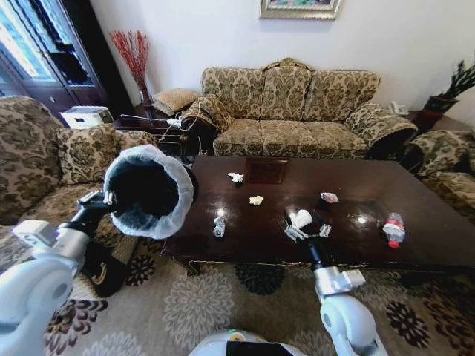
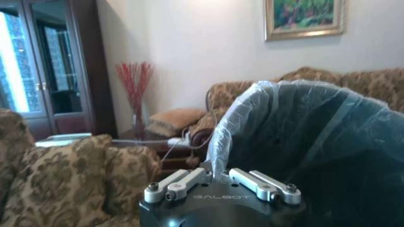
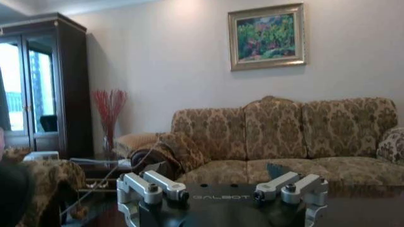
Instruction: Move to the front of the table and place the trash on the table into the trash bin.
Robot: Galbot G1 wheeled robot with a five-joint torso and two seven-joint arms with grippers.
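Plastic-lined and tipped so its mouth faces back toward the robot, the trash bin (image 1: 148,190) hangs off the left end of the worktop (image 1: 349,245), above the carpet, pinched by its rim in the left claw (image 1: 106,197). From the left wrist, that claw's fingers (image 2: 183,182) are drawn narrow on the bag-covered lip. Only a thin edge is gripped, so the liner could slide or the bin could swing and drop if the arm moves sharply.

Taking the worktop as the landmark: near its left front edge lies a small clear crumpled piece (image 1: 219,226). Farther in, beside the square inlay (image 1: 266,170), sits a white paper wad (image 1: 236,177), and a second wad (image 1: 256,199) lies nearer the middle. These are light and could skid away on the glossy wood if nudged.

At the front centre of the worktop the right claw (image 1: 309,231) hovers low, its fingers (image 3: 154,185) spread wide, with the white paper cup (image 1: 301,218) lying on its side right at its tips. A thin cup like this may roll off or be crushed if the close comes off-centre. Just beyond it is a crinkled wrapper (image 1: 329,197).

Toward the right end rests the plastic bottle (image 1: 393,228) with its red label, on its side and free to roll toward the edge. The bin is well apart from the cup, so a long carry risks a drop.
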